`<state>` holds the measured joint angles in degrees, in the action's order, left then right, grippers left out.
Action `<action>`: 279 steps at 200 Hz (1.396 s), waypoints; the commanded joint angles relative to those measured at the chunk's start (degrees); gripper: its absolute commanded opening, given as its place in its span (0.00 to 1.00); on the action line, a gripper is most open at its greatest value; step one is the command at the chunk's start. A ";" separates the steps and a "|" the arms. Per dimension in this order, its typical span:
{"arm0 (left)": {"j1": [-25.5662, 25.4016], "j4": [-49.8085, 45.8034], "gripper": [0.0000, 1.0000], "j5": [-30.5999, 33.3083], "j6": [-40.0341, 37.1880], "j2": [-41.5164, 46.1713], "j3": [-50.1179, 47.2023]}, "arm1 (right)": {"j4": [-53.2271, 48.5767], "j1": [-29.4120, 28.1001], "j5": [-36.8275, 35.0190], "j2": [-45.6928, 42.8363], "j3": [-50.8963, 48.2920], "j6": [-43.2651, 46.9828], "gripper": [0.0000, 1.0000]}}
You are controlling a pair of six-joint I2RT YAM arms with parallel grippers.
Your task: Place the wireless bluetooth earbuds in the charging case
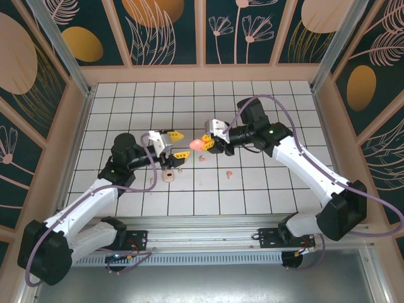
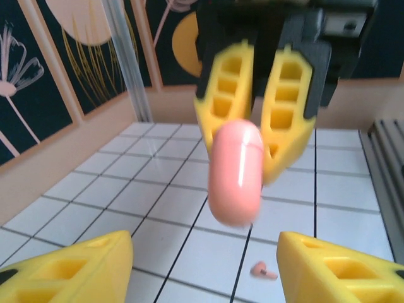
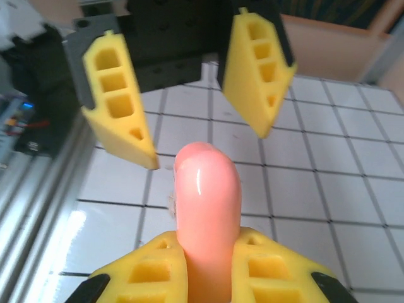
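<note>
The charging case point(image 1: 197, 144) is a glossy coral-pink capsule, held in the air over the tiled floor. My right gripper point(image 1: 206, 140) is shut on it, and the yellow fingers point(image 3: 158, 265) pinch its lower half in the right wrist view. The case point(image 3: 207, 202) sticks out towards my left gripper point(image 1: 179, 144), which stands open just left of it with nothing between the fingers point(image 2: 82, 265). In the left wrist view the case point(image 2: 235, 172) hangs ahead of the open jaws. Two coral-pink earbuds point(image 1: 202, 158) point(image 1: 229, 172) lie on the tiles below, one of them an earbud point(image 2: 263, 271) low in the left wrist view.
A cream-beige object point(image 1: 169, 176) lies on the tiles under the left wrist, with a small cream piece point(image 1: 179, 169) beside it. Tan walls point(image 1: 202, 72) ring the white tiled floor. A metal rail point(image 1: 202, 224) runs along the near edge.
</note>
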<state>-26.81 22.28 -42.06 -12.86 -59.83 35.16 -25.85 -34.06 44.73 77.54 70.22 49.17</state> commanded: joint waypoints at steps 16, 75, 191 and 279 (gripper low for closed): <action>0.00 -12.03 0.59 -0.66 -10.60 -4.23 4.34 | -1.60 -1.77 -16.36 -1.34 0.50 3.67 0.11; 0.04 -12.86 0.61 -0.83 -12.26 -5.50 5.20 | -6.61 -6.25 -17.19 2.25 3.81 8.02 0.13; 0.01 -9.76 0.31 -4.67 -10.94 -5.80 4.87 | -7.17 -8.14 -10.28 7.16 7.26 9.10 0.13; 0.00 -2.90 0.15 -6.39 -7.10 -3.65 2.30 | 1.67 -5.97 -7.85 2.31 0.58 4.49 0.32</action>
<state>-26.46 11.73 -46.06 -22.20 -65.60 38.96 -31.05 -41.15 32.88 83.68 74.85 56.42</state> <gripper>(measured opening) 0.192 0.234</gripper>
